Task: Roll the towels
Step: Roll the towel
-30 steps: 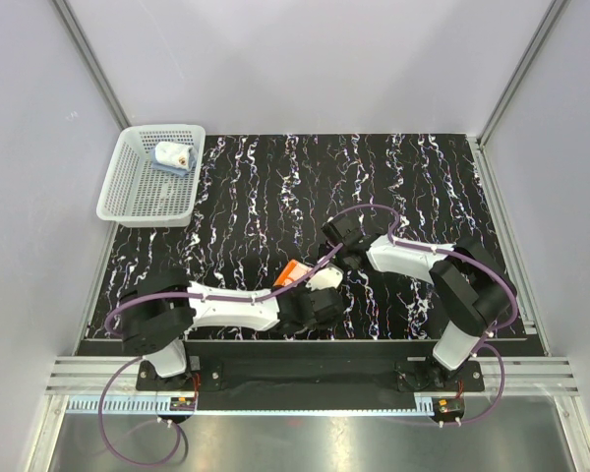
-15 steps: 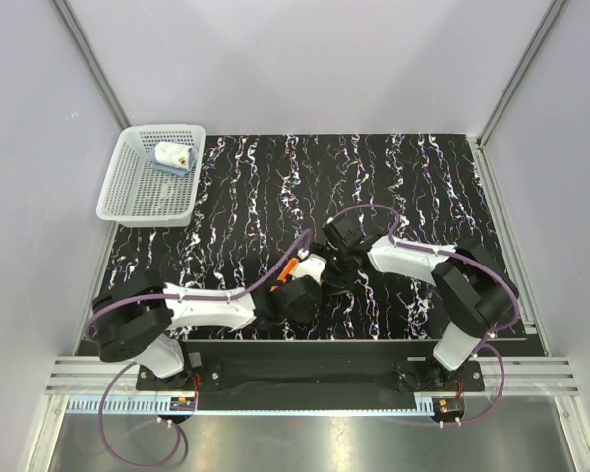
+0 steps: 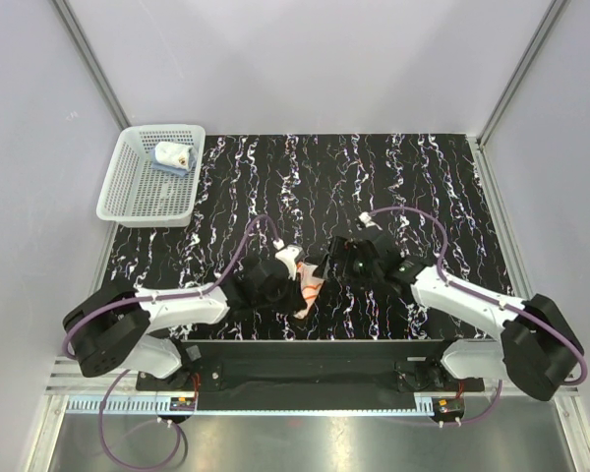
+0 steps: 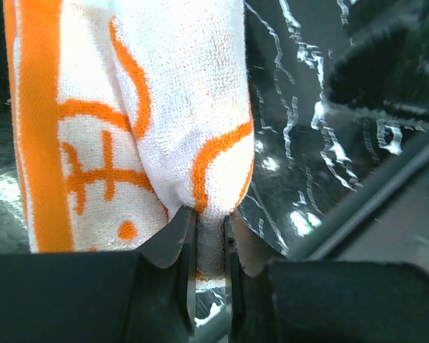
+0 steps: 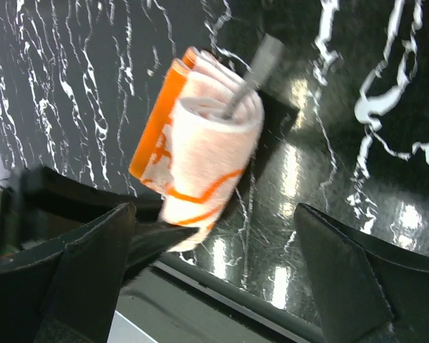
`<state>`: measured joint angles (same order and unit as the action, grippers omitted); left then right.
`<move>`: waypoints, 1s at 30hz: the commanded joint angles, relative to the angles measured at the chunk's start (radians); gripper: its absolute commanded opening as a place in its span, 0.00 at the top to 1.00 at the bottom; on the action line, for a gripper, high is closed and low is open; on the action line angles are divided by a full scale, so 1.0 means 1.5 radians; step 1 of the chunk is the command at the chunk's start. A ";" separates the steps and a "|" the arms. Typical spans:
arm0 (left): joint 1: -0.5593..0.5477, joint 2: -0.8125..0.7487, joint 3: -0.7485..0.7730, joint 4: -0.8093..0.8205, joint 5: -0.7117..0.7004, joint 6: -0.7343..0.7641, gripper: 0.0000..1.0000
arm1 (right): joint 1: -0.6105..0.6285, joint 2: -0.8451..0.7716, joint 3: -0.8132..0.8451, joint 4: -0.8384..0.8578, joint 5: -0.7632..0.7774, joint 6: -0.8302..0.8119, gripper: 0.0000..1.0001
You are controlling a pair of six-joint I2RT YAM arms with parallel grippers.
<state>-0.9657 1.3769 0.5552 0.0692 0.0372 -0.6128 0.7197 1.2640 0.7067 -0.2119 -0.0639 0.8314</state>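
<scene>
We are holding the orange towel (image 4: 129, 121), only partly rolled, in the left gripper (image 4: 209, 236). Its jaws are almost closed and are pinching 1 end of the roll. The roll is sitting near the front edge of the table (image 3: 423, 187), between the 2 arms. The right gripper (image 5: 214, 264) is standing fully open just beside it, with nothing inside. The light blue towel (image 3: 169, 157) is lying in the white basket (image 3: 128, 205), far left. We are judging that the roll is not yet ready for carrying. The pinch should be covering the loose outer edge so the layers are not unwinding, and the right arm should be giving room.
</scene>
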 commanded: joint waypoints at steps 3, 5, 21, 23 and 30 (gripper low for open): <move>0.069 -0.022 -0.033 0.096 0.199 -0.044 1.00 | 0.007 -0.072 -0.119 0.170 0.014 0.057 0.00; 0.098 -0.015 -0.041 0.140 0.243 -0.066 1.00 | 0.008 -0.099 -0.147 0.200 0.016 0.072 0.00; 0.201 0.132 -0.003 0.241 0.476 -0.110 1.00 | 0.009 0.028 -0.182 0.374 -0.023 0.124 0.14; 0.207 0.158 0.003 0.261 0.497 -0.120 1.00 | 0.008 0.036 -0.188 0.378 -0.022 0.130 0.16; 0.228 0.251 -0.001 0.371 0.553 -0.180 1.00 | 0.012 0.055 -0.194 0.395 -0.022 0.134 0.27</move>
<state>-0.6388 1.7046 0.5438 0.4976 0.7834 -0.8265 0.7219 1.3293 0.4038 0.3214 -0.0975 1.0214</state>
